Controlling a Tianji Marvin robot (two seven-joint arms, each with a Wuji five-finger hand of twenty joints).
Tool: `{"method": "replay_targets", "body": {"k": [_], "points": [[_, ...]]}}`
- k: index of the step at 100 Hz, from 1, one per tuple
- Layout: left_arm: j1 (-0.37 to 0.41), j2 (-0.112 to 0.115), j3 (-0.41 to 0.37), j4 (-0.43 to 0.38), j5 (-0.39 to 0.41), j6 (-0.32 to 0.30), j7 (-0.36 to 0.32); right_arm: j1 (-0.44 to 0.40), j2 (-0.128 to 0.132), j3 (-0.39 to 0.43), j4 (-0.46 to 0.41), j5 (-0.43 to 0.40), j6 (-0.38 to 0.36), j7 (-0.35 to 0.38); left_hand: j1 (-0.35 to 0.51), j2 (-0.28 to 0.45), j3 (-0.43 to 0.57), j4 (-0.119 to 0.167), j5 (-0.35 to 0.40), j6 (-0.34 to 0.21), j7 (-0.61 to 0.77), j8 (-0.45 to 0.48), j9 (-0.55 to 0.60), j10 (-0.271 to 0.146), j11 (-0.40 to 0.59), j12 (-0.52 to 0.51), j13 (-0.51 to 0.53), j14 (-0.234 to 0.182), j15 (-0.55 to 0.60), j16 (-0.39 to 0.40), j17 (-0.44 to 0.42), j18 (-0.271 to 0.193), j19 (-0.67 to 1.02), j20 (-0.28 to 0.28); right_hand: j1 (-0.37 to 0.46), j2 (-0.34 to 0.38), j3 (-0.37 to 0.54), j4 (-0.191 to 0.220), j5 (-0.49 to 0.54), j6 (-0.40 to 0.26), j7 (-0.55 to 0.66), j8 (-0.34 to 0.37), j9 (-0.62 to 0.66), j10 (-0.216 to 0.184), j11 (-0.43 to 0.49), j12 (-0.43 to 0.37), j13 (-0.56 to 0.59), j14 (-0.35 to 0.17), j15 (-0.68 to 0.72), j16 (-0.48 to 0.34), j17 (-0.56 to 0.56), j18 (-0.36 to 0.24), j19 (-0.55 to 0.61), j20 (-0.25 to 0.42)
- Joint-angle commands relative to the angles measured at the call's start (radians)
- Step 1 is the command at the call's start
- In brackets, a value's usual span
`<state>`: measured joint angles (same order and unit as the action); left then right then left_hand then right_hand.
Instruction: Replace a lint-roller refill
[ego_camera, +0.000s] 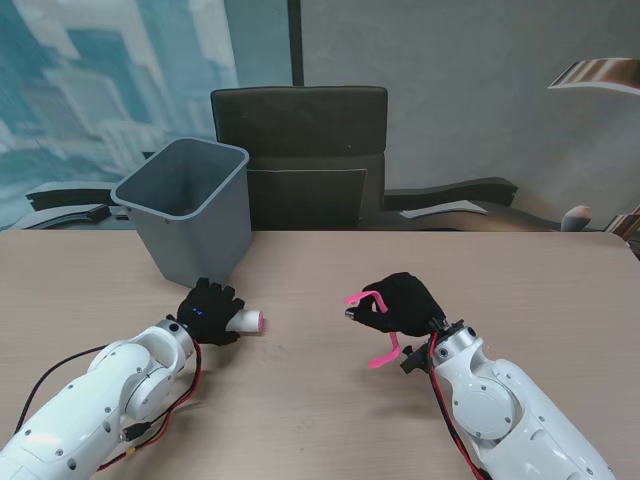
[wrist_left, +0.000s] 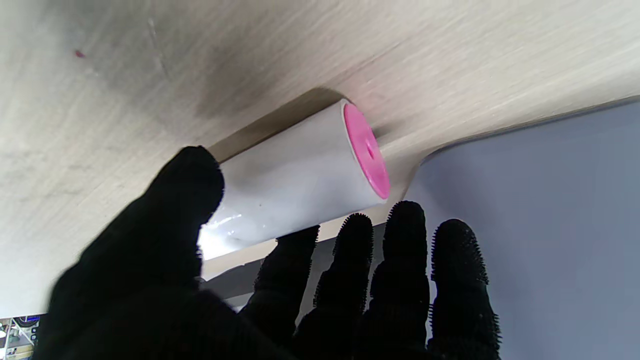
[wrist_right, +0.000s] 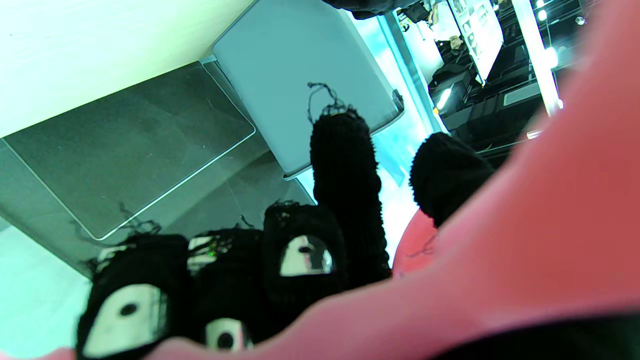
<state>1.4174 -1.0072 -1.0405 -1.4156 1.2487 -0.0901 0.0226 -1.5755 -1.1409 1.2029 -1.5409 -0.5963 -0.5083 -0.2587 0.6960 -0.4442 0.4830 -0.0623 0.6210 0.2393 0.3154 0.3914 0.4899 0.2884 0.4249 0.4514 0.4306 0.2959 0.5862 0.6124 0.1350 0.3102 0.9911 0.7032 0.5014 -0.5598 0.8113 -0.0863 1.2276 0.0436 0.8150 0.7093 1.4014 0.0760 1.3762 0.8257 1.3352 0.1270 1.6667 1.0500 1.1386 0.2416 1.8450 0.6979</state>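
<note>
Table fills the lower half of my stand view, light wood grain. Black chair sits behind its far edge. Grey bin stands upright on the table, far left, open top.

Left hand, black glove, sits just nearer to me than the bin. It is part open around the refill roll: white cylinder with a pink end cap, lying on its side, cap pointing right. In the left wrist view the thumb is at one side of the roll and the four fingers lie along the other side, slightly spread at the tips; the roll looks to be touching the table there.

Right hand is right of centre, well apart from the left hand and raised off the table. Its fingers are curled around the pink lint-roller handle; one pink end hooks out at the fingertips towards the left, the other sticks out nearer to me by the wrist. In the right wrist view the handle is a blurred pink mass filling the right side and bottom of the frame, three fingers folded, one finger straight.
</note>
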Motion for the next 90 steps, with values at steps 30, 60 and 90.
{"method": "replay_targets", "body": {"k": [30, 60, 90], "points": [[-0.039, 0.001, 0.048, 0.043, -0.037, -0.008, -0.034, -0.004, -0.001, 0.000, -0.002, -0.003, -0.009, 0.012, 0.185, 0.099, -0.230, 0.039, 0.160, -0.113, 0.306, 0.064, 0.051, 0.004, 0.025, -0.012, -0.022, 0.025, 0.013, 0.000, 0.003, 0.012, 0.030, 0.017, -0.019, 0.012, -0.015, 0.041, 0.006, 0.056, -0.009, 0.008, 0.052, 0.033, 0.022, -0.006, -0.011, -0.406, 0.107, 0.009, 0.069, -0.280, 0.228, 0.002], [0.000, -0.004, 0.043, 0.015, -0.049, 0.004, -0.014, -0.002, -0.001, 0.003, 0.001, -0.017, -0.017, 0.004, 0.324, 0.083, -0.240, 0.046, 0.198, -0.150, 0.634, -0.017, 0.144, -0.036, 0.078, 0.000, 0.012, 0.020, 0.038, 0.000, 0.024, 0.014, 0.055, 0.008, -0.007, -0.014, -0.006, 0.043, 0.001, 0.050, -0.012, 0.008, 0.051, 0.026, 0.016, -0.008, -0.010, -0.412, 0.103, 0.006, 0.068, -0.281, 0.224, 0.000], [0.146, -0.026, -0.083, -0.158, -0.072, -0.028, 0.063, -0.008, -0.003, 0.010, -0.007, -0.027, -0.044, -0.010, 0.332, 0.092, -0.220, 0.043, 0.184, -0.118, 0.669, 0.003, 0.164, -0.043, 0.094, 0.007, 0.037, -0.005, 0.043, -0.005, 0.034, 0.011, 0.061, 0.005, -0.148, -0.035, -0.066, -0.001, 0.000, 0.044, -0.006, 0.003, 0.052, 0.006, 0.026, 0.007, -0.010, -0.446, 0.103, 0.029, 0.071, -0.310, 0.229, 0.005]]}}
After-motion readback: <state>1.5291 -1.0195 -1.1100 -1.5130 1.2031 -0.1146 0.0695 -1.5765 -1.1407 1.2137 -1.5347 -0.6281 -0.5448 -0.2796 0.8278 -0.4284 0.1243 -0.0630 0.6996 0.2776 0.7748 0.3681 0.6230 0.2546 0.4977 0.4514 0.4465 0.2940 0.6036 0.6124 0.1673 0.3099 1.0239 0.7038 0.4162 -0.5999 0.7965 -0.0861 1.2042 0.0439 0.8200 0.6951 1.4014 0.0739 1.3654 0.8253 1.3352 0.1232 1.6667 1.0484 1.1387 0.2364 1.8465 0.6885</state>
